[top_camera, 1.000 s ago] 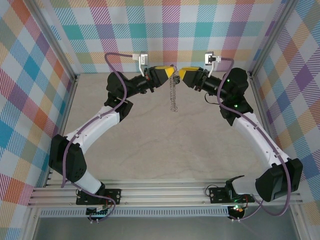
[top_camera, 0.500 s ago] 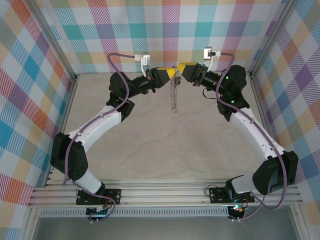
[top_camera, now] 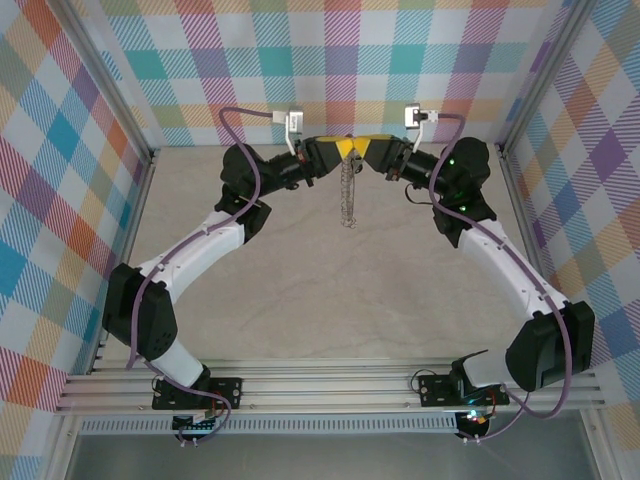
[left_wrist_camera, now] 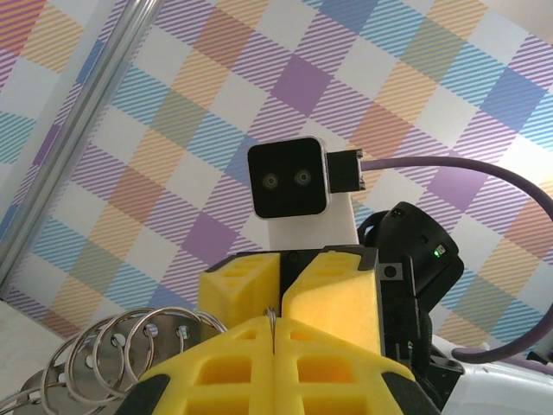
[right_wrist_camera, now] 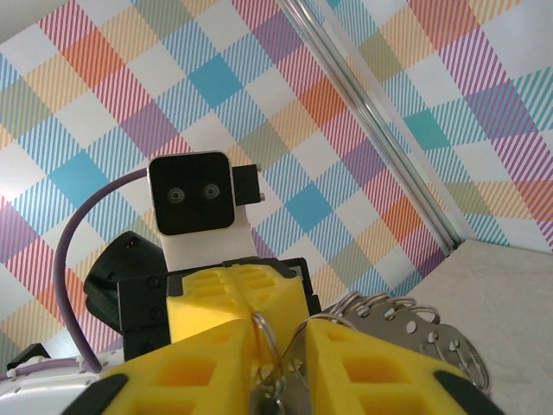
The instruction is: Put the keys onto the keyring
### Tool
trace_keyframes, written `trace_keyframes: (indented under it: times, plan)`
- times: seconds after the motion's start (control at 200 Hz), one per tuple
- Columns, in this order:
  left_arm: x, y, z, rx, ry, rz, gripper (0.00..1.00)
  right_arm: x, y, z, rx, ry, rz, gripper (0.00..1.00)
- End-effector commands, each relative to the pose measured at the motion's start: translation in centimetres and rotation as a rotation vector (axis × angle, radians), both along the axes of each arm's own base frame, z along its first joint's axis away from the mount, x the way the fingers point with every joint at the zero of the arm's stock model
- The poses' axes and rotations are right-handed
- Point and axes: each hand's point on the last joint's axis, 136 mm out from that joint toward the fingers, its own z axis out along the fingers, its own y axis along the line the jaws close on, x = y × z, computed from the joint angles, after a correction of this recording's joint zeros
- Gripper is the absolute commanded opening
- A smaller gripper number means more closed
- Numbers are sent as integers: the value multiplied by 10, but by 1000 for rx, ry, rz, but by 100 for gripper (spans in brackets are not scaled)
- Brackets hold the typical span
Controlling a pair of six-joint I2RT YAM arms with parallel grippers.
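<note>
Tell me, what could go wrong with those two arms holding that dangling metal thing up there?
The left jaws pinch the keyring by its thin wire alone; it could slip and the hanging bunch drop onto the table. The right jaws stand slightly apart around the same wire, their pads almost against the left ones; closing could twist or tug it, or the yellow pads could collide.
</note>
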Motion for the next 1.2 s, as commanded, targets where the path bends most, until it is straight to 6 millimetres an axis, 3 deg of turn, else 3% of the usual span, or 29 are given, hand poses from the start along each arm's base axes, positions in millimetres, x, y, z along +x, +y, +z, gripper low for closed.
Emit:
trace_keyframes:
  times: [0.0, 0.145, 0.325, 0.435, 0.85, 1.015, 1.195]
  plan:
    - [-11, 2, 30, -61, -86, -3, 0, -11, -3, 9, 10, -38, 13, 18]
    - [-11, 2, 29, -60, -84, -3, 0, -12, -3, 9, 9, -40, 18, 9]
    - [-11, 2, 30, -59, -87, 0, 0, -14, -3, 7, 10, -39, 22, 17]
    - [-11, 2, 29, -57, -87, 1, 0, -15, -3, 6, 10, -41, 25, 0]
    - [-11, -1, 26, -19, -82, -5, 0, -18, -3, 7, 1, -62, 51, 0]
    - [-15, -2, 19, 83, -105, 3, 34, -23, -3, 8, -66, -96, 81, 0]
    - [-25, 1, 13, 211, -160, -13, 46, -27, -6, 4, -151, -120, 132, 0]
